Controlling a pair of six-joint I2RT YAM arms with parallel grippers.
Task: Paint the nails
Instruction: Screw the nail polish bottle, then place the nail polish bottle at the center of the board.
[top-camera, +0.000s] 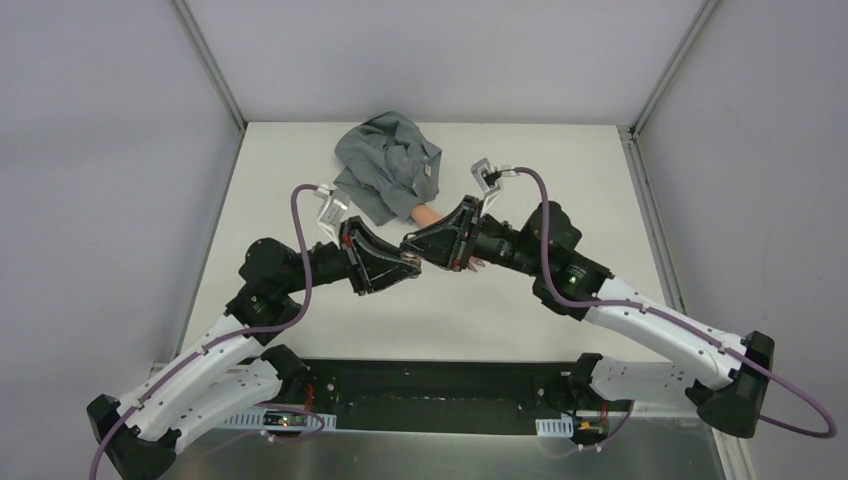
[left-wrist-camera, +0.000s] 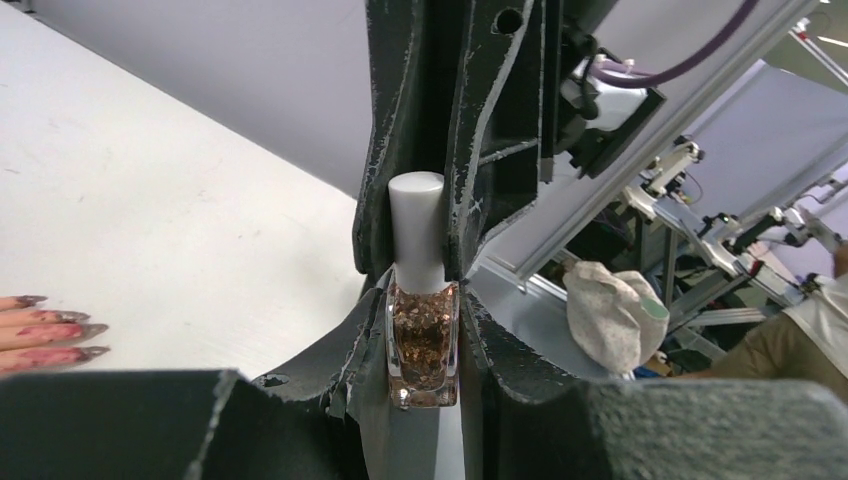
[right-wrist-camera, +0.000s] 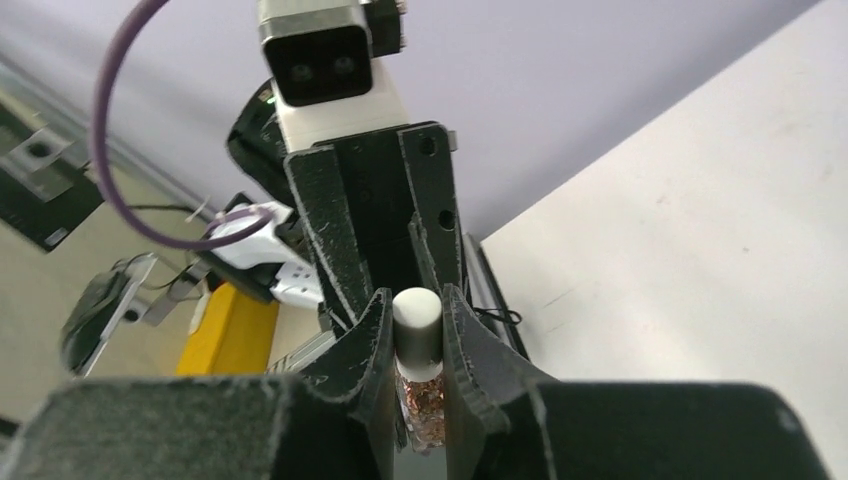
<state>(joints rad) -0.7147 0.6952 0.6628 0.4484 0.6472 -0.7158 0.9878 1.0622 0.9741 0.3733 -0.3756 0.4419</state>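
Observation:
A small glass polish bottle (left-wrist-camera: 423, 350) with copper glitter and a white cap (left-wrist-camera: 417, 225) is held between both grippers above the table. My left gripper (left-wrist-camera: 423, 340) is shut on the glass body. My right gripper (right-wrist-camera: 417, 325) is shut on the white cap (right-wrist-camera: 417, 318). In the top view the two grippers meet tip to tip, left (top-camera: 400, 265) and right (top-camera: 413, 245). The peach fake hand (top-camera: 428, 213) with its grey sleeve (top-camera: 385, 165) lies behind and under the right gripper. Its dark purplish-red nails (left-wrist-camera: 88, 328) show at the left edge of the left wrist view.
The bunched grey sleeve covers the back middle of the white table (top-camera: 560, 160). Metal frame posts (top-camera: 215, 70) stand at the back corners. The arm bases sit on a black rail (top-camera: 440, 395) at the near edge.

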